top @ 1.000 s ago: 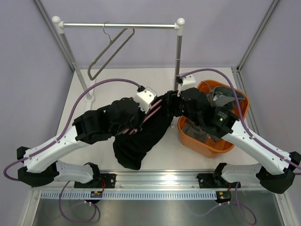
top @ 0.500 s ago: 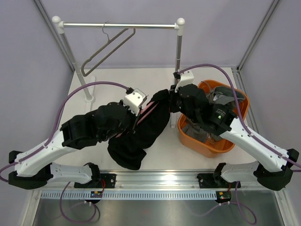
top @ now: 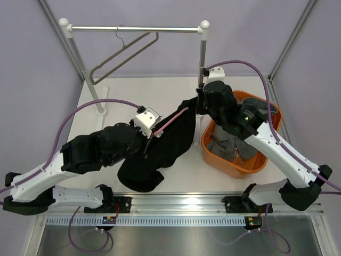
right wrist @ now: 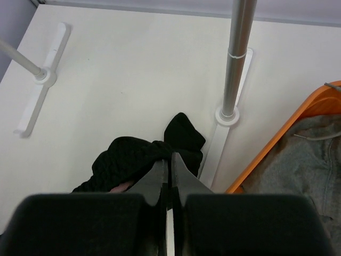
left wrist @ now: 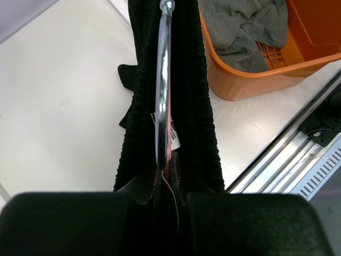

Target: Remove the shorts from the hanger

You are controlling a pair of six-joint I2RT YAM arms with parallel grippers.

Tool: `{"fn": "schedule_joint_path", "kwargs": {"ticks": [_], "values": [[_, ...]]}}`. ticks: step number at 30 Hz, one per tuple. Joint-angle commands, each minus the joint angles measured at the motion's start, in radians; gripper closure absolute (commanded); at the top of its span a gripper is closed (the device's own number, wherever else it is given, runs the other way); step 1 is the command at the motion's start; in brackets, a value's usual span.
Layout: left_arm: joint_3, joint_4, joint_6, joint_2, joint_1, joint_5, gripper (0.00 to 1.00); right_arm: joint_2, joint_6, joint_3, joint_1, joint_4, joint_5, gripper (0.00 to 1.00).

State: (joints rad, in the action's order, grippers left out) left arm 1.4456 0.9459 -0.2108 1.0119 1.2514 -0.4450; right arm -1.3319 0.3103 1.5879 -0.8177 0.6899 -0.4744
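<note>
Left fingers (left wrist: 184, 181) are pinched tight on the pink hanger inside the black shorts (top: 165, 144), and from the wrist view I see ribbed black fabric (left wrist: 138, 106) bunched on both sides of them. A shiny metal bar (left wrist: 163, 80) lies along the fold; it is the hanger's hook. Right fingers (right wrist: 160, 181) are also pressed together, gripping the other end of the shorts (right wrist: 133, 157) near the foot of the rack's right post (right wrist: 234, 64).

From above, the shorts hang stretched between the two arms over the white counter (top: 133, 90), with the pink hanger (top: 170, 121) along the top edge and the lower part drooping towards the near side.

Just beside the shorts, on the right, stands an orange basket (top: 237, 172). Inside it lie crumpled grey clothes (top: 226, 146), filling much of the bottom; the left wrist view shows the same grey heap (left wrist: 240, 26) behind the orange wall (left wrist: 250, 85).

At the back, a grey hanger (top: 120, 58) hangs tilted from the rack's rail (top: 133, 29), well apart from the shorts.
</note>
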Motion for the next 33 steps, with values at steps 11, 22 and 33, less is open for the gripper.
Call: {"fn": "schedule_joint_path", "kwargs": {"ticks": [11, 22, 33], "values": [[0.015, -0.041, 0.022, -0.118, 0.02, 0.143, 1.0, -0.013, -0.002, -0.049, 0.091, -0.078, -0.015, 1.0], [0.001, -0.154, 0.03, -0.183, 0.02, 0.058, 1.0, 0.023, 0.018, -0.129, 0.091, -0.118, 0.042, 1.0], [-0.047, -0.361, 0.037, -0.197, 0.02, -0.233, 1.0, 0.077, 0.076, -0.137, -0.086, -0.102, 0.037, 1.0]]}}
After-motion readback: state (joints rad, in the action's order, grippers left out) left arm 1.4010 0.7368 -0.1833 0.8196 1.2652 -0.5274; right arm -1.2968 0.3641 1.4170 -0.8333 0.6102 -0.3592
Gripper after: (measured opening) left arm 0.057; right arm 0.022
